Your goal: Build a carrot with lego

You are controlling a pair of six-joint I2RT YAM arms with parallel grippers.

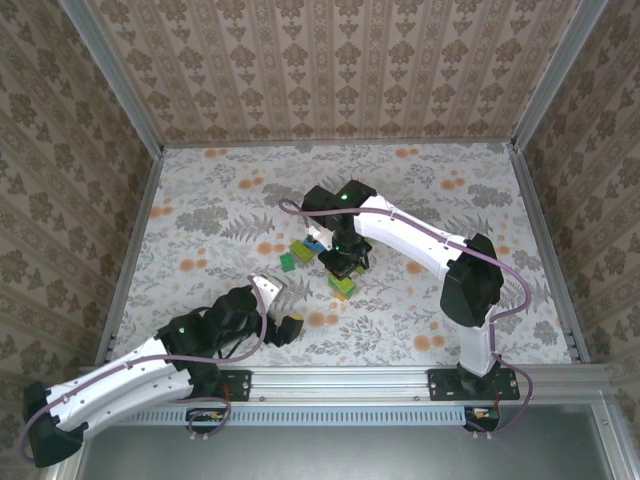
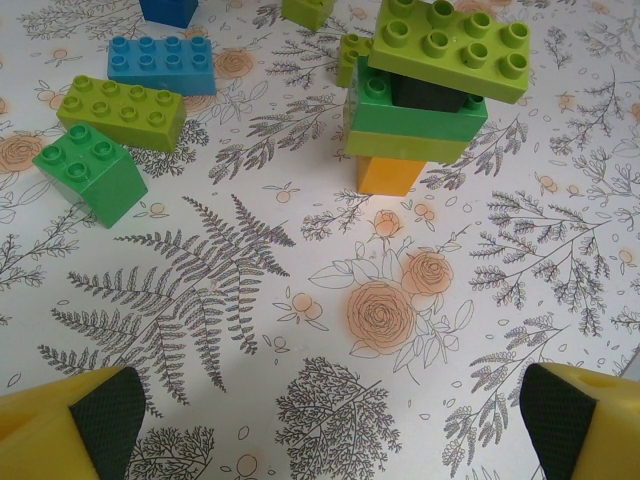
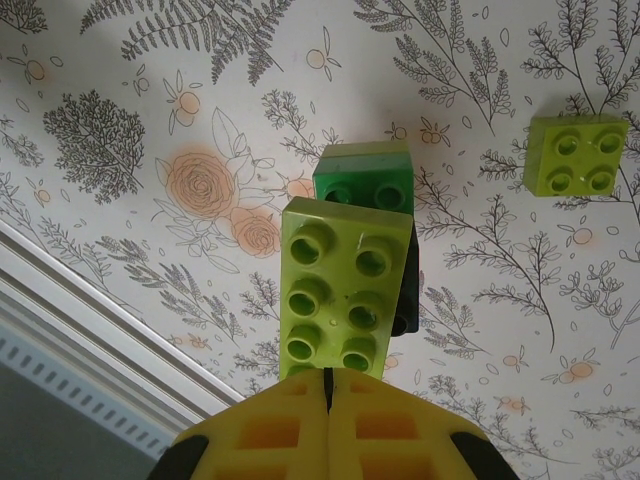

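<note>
- The floral-patterned surface (image 1: 420, 200), with wallpapered walls on three sides.
- The right tool (image 1: 345, 262), over the middle of the surface. Its yellow fingers (image 3: 270, 440) are pressed fully together and hold nothing, with their tips right at one end of the carrot's top brick.
- The left tool (image 1: 283, 305), nearer the front edge — jaws spread wide and empty, facing the build.
- The carrot (image 2: 420, 110), an upright stack near the surface's middle — lime crossbar on top, black and dark green below, orange at the base.
- Loose lego (image 1: 297, 255) just left of it: blue brick (image 2: 160, 62), long lime brick (image 2: 120, 110), green brick (image 2: 90, 170).
</note>
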